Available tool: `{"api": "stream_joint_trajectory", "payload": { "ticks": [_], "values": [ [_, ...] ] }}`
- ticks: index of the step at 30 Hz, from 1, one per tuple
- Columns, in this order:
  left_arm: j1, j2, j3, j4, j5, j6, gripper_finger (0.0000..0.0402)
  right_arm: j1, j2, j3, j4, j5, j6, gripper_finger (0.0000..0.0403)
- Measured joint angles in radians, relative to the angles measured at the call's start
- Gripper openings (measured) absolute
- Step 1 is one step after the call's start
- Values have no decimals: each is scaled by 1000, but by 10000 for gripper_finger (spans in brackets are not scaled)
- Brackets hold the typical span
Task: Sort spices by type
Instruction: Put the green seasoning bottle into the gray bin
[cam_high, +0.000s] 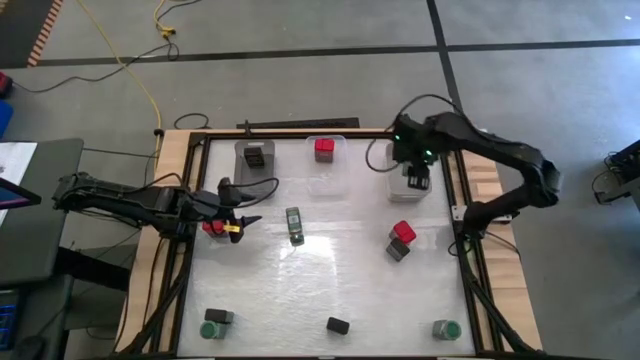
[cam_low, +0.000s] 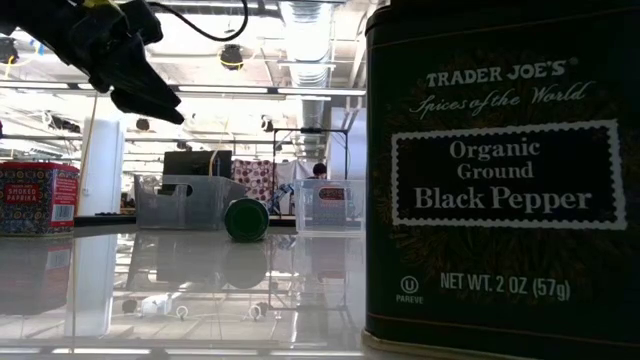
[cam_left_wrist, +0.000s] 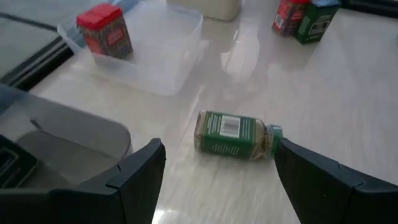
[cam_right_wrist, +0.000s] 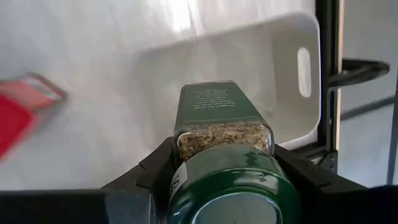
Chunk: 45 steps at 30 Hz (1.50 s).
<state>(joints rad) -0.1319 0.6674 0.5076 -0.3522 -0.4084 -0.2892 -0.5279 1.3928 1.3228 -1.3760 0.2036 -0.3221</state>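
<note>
I'm holding a green-lidded jar (cam_right_wrist: 224, 155) clamped in the right tool (cam_high: 416, 180) over the bin (cam_right_wrist: 273, 50) at the desk's far right corner — risking tipping on release. Left tool (cam_left_wrist: 217, 177) gaping, empty, near left edge.

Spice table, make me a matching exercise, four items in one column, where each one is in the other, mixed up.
Items:
1. red tin
2. lying jar
3. held jar
4. black box

Places:
A. in the right pincer, above the right bin
B. near edge of the table, centre
C. inside the middle bin
D. on its side, mid-table

Pairs: 1-C, 2-D, 3-A, 4-B
</note>
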Motion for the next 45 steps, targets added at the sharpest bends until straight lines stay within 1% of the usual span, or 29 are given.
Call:
{"api": "stream_joint_trajectory", "payload": {
  "ticks": [4, 8, 16, 18, 22, 25, 37, 45],
  "values": [
    [0, 0, 0, 15, 0, 35, 290, -71, 107, 0, 54, 3, -101, 222],
    [0, 0, 0, 14, 0, 50, 290, -119, 192, 0, 116, 3, -200, 222],
    [0, 0, 0, 11, 0, 58, 290, -207, 291, 0, 199, 4, -345, 222],
    [0, 0, 0, 11, 0, 66, 290, -229, 305, 0, 219, -4, -367, 222],
    [0, 0, 0, 11, 0, 68, 290, -269, 333, 0, 245, -61, -392, 222],
    [0, 0, 0, 10, 0, 69, 290, -277, 348, 0, 251, -92, -398, 222],
    [0, 0, 0, 5, 0, 67, 290, -302, 354, 0, 218, -100, -418, 222],
    [0, 0, 0, 4, 0, 65, 290, -341, 354, -1, 202, -100, -418, 222]
  ]
}}
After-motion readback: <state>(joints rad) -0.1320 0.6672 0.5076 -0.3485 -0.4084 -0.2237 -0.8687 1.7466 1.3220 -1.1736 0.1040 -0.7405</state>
